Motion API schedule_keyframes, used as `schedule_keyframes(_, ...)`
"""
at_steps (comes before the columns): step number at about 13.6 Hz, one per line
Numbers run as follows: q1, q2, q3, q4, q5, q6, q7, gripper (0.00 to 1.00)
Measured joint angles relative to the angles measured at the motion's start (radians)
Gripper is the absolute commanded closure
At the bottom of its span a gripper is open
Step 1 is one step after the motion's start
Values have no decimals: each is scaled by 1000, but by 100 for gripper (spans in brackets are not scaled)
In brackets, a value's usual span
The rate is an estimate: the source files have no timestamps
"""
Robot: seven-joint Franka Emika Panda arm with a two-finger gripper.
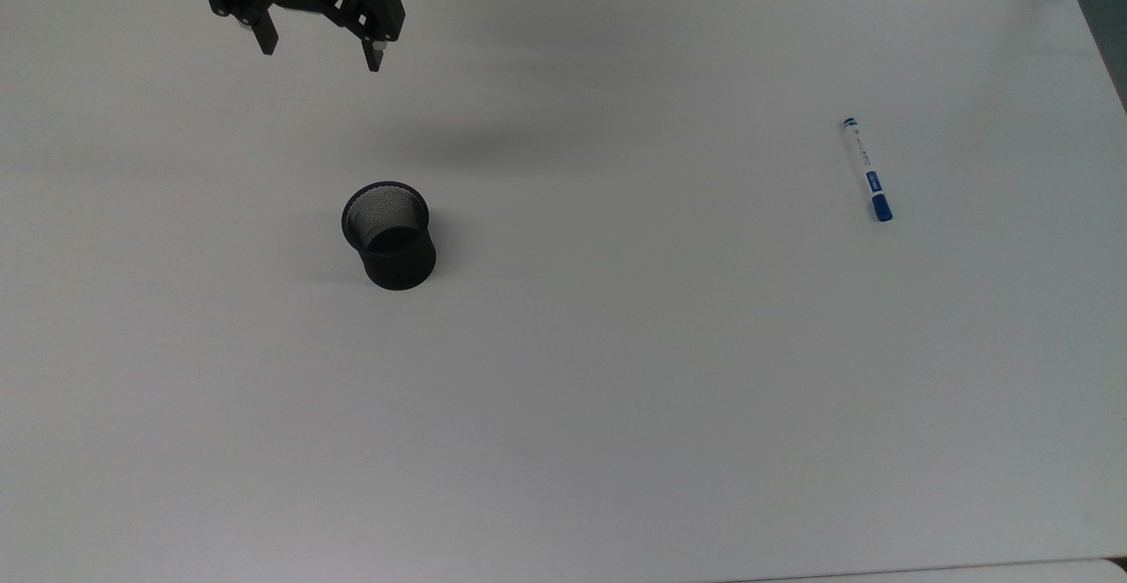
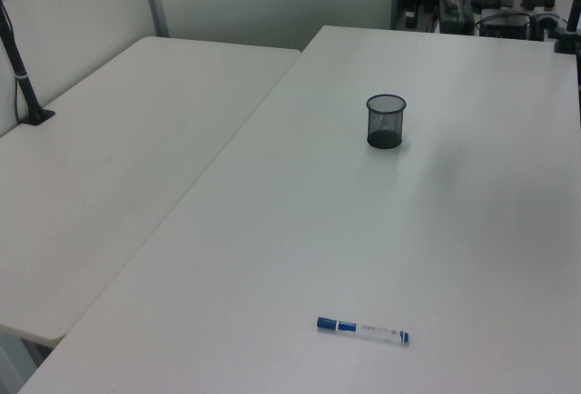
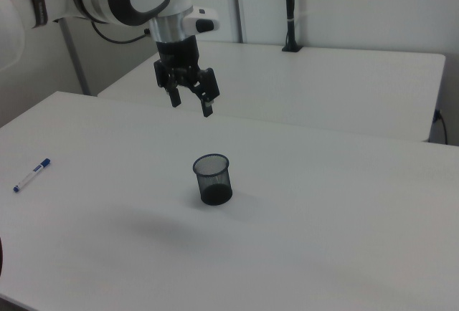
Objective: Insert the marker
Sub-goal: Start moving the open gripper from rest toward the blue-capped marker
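You had the gripper hanging wide open and empty, high above the table, since nothing was picked yet. The marker lay flat near the top view's right, well apart from the upright cup, awaiting a grasp. Its blue label carried print, probably a brand, unreadable.
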Motion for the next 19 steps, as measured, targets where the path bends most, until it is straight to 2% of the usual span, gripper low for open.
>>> schedule_keyframes(16, -9, -15, 0, -1, 1, -37, 0, 0)
schedule_keyframes(19, -9, -15, 1, -3, 35, -37, 0, 0)
